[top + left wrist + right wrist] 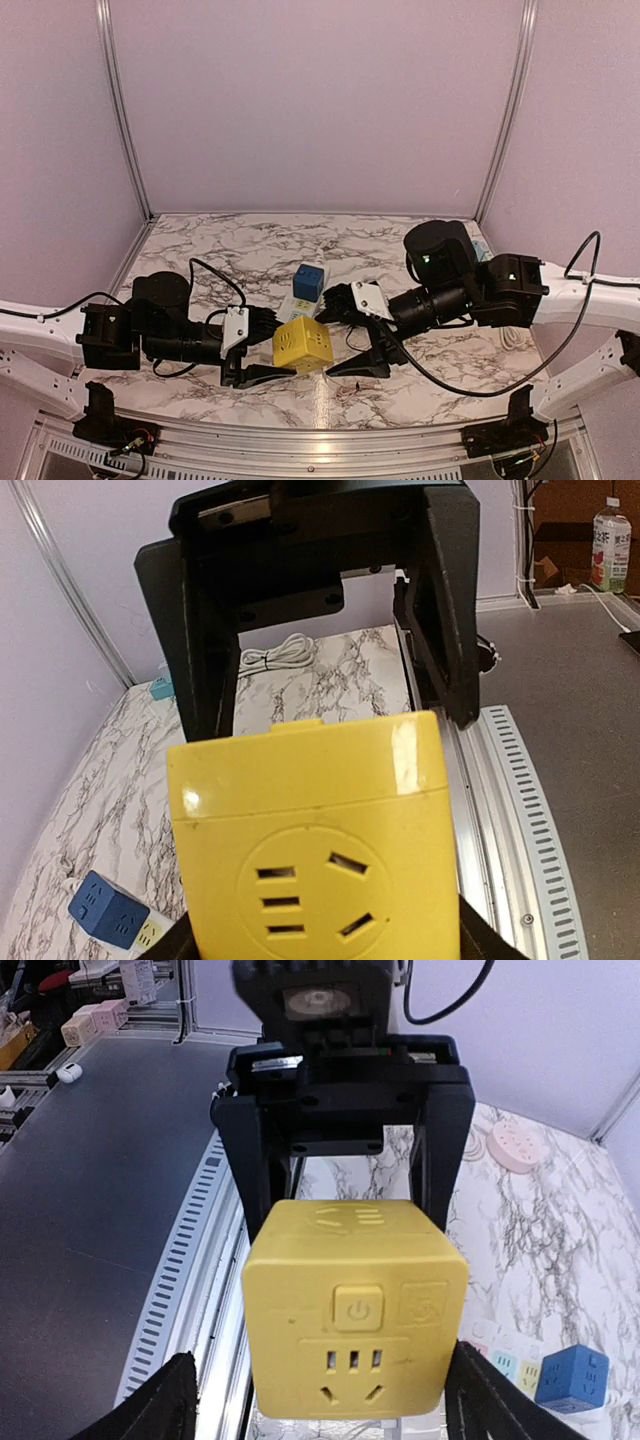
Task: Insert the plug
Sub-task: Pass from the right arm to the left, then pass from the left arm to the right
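The plug is a yellow cube [302, 345] hanging above the near middle of the marble table, between both grippers. In the left wrist view the yellow cube [310, 840] shows a socket face, and my left gripper [325, 950] has its jaws pressed against both sides, shut on it. My right gripper [330, 1400] is open. Its fingers [170, 1400] stand clear of the cube [355, 1305], with a visible gap on the left side. From above, the left gripper [275, 348] and the right gripper [340, 335] face each other across the cube.
A white power strip [293, 308] lies just behind the cube, with a blue cube [308, 283] plugged on it. A pink round disc [515, 1145] and a coiled white cable [275, 655] lie on the table. An aluminium rail [320, 420] runs along the near edge.
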